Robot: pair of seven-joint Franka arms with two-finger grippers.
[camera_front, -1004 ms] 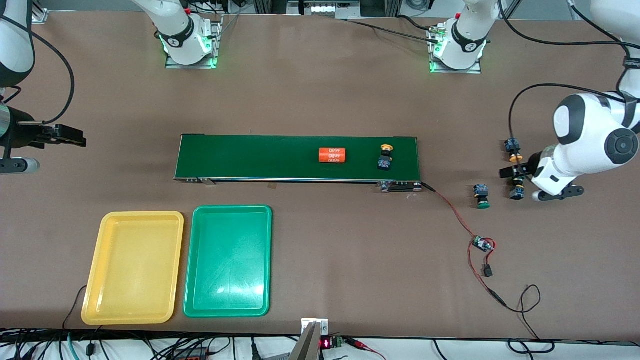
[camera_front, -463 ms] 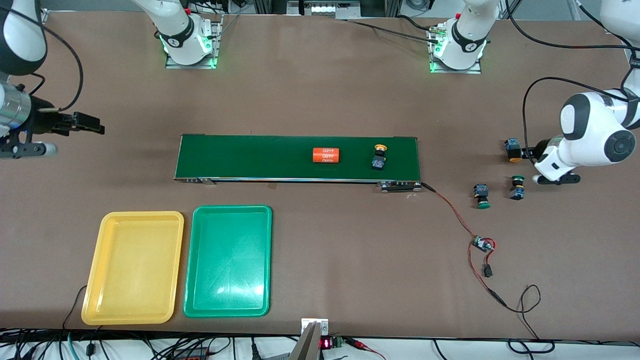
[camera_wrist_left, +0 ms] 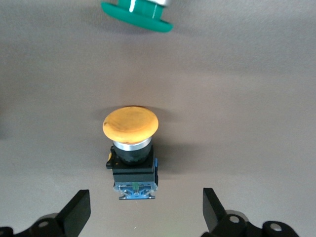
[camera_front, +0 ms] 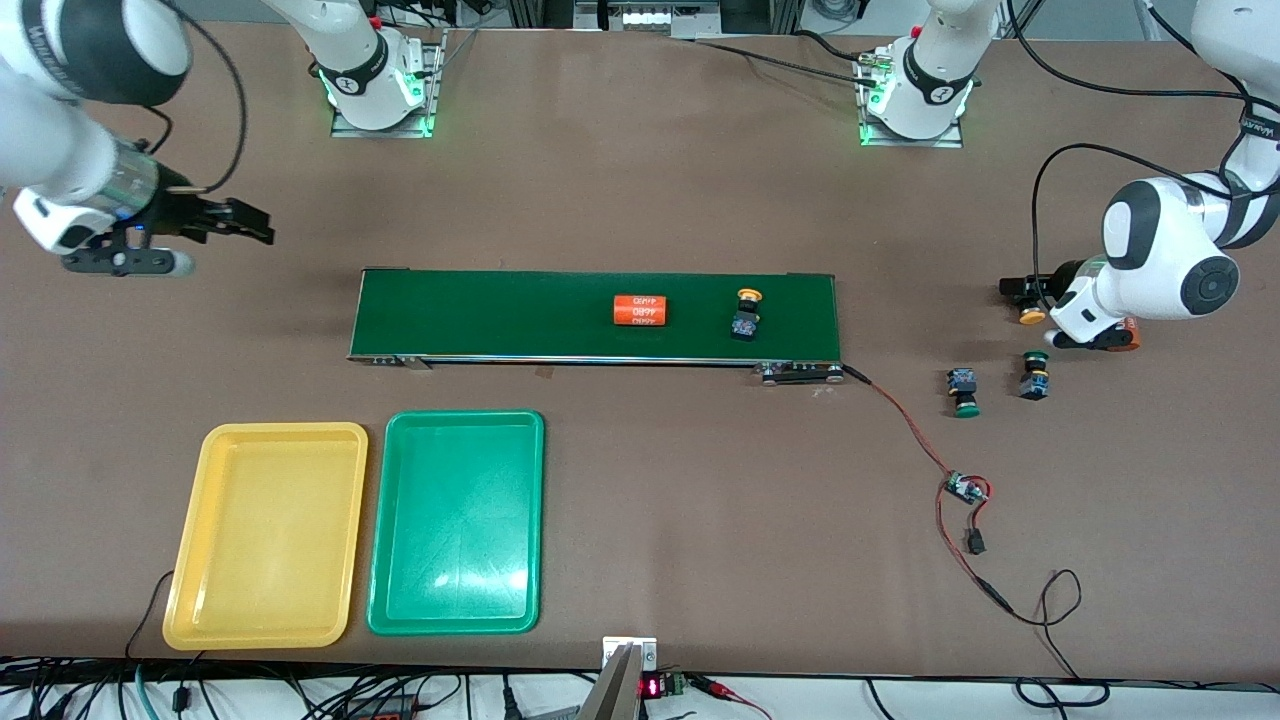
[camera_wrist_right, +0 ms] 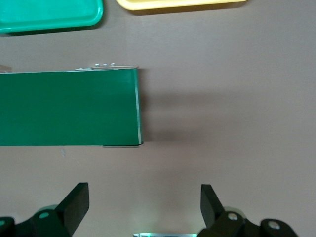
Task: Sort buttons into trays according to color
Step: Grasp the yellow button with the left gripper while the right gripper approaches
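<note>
A brown table (camera_front: 640, 180) fills the front view, with black cables hanging along its 6 o'clock edge and both arm bases bolted along the 12 o'clock edge. At the centre lies a long dark green conveyor belt (camera_front: 500, 315), carrying an orange cylinder (camera_front: 640, 311) with white print and, at its 3 o'clock, a yellow-capped button (camera_front: 745, 316).

At 7 o'clock from the belt sit the yellow tray (camera_front: 266, 535) and the green tray (camera_front: 457, 522), side by side and holding nothing.

A red and black wire (camera_front: 915, 440) runs from the belt's end nearest the left arm to a small circuit board (camera_front: 965, 489).

The left gripper (camera_front: 1012, 289) hangs low over the table at 3 o'clock from the belt, fingers (camera_wrist_left: 76, 213) spread wide, straddling a second yellow-capped button (camera_wrist_left: 131, 150) without touching it. At 6 o'clock from that gripper stand two green-capped buttons (camera_front: 1034, 375), (camera_front: 963, 392), both on the bare table.

The right gripper (camera_front: 245, 222) hovers over bare table at 10 o'clock from the belt, fingers (camera_wrist_right: 74, 205) apart and holding nothing.
</note>
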